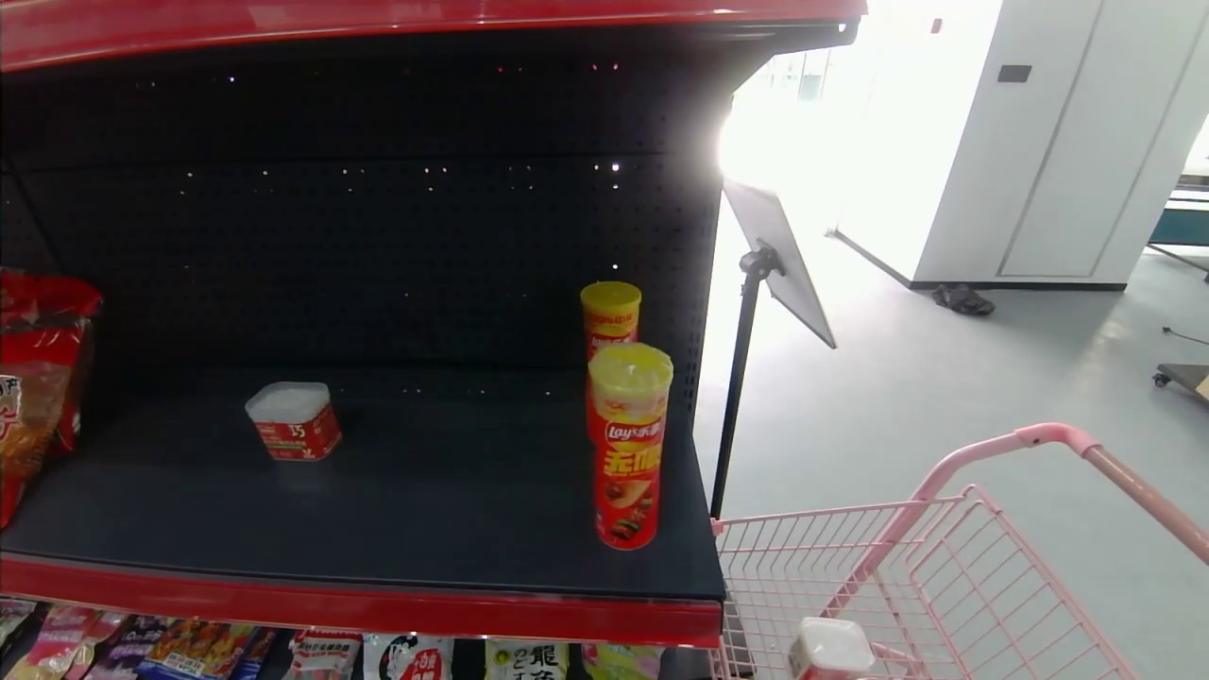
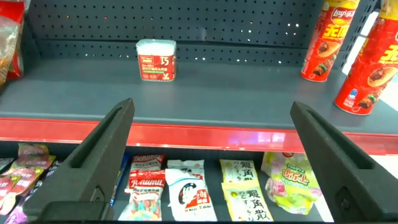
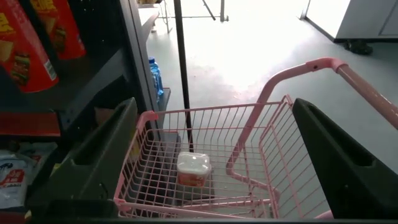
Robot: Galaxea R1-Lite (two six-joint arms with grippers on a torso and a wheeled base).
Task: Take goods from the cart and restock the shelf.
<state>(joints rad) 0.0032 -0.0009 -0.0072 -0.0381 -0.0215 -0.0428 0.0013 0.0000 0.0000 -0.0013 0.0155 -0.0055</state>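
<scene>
A small red tub with a white lid [image 1: 293,420] stands on the dark shelf [image 1: 425,501], left of middle. Two tall red chip cans with yellow lids stand at the shelf's right end, one near the front [image 1: 627,444] and one behind it [image 1: 610,321]. The pink wire cart [image 1: 945,567] is parked right of the shelf and holds another white-lidded tub [image 3: 193,169], also seen in the head view [image 1: 829,647]. My left gripper [image 2: 211,180] is open in front of the shelf's red front edge, level with the shelf tub [image 2: 156,60]. My right gripper [image 3: 217,168] is open above the cart [image 3: 261,124], empty.
A red snack bag [image 1: 38,378] stands at the shelf's left end. Several snack packets [image 2: 186,193] fill the lower shelf. A black sign stand [image 1: 746,359] rises between shelf and cart. A blue bottle [image 3: 155,74] sits on a low ledge by the shelf's side.
</scene>
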